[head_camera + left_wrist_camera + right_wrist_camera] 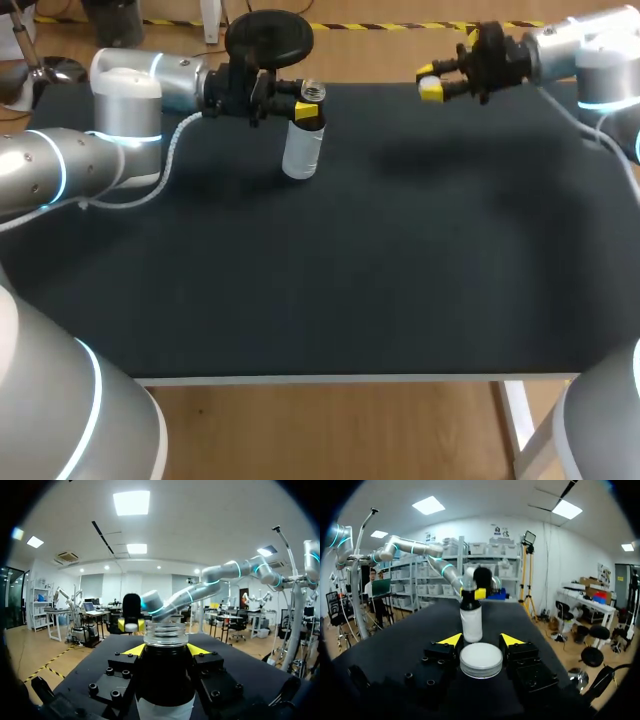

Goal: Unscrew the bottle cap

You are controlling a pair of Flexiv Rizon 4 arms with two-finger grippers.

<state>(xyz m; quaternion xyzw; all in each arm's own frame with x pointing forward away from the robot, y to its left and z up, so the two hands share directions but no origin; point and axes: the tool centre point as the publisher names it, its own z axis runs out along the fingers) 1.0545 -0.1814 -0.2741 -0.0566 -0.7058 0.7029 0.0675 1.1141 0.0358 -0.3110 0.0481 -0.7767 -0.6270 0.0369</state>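
Dark matting covers the table (400,280), and both arms sit along its far edge. The left arm (60,165) comes in at about ten o'clock in the head view, and the right arm (600,50) at about two o'clock.

The bottle (302,150) is at roughly eleven o'clock on the table. It has a pale lower body, a dark shoulder and a clear neck. Its long axis is upright. Whether its base rests on the matting or hangs just above it, I cannot tell. The neck is bare, with open threads showing in the left wrist view.

The left gripper (297,102) is clamped on the bottle's dark shoulder, one yellow tip on each side, just below the neck. The right gripper (432,80) is at about one o'clock and well apart from the bottle. Its fingers are closed on the cap (481,660), a flat white disc with a ribbed edge that sits between the two yellow tips.

From the right gripper, the bottle lies at nine o'clock across the far edge of the table. In the right wrist view it is straight ahead of the fingers. The cap is off the neck, so the unscrewing looks done. Any next move probably belongs to the right arm, which alone holds the cap, while the left arm steadies the bottle.
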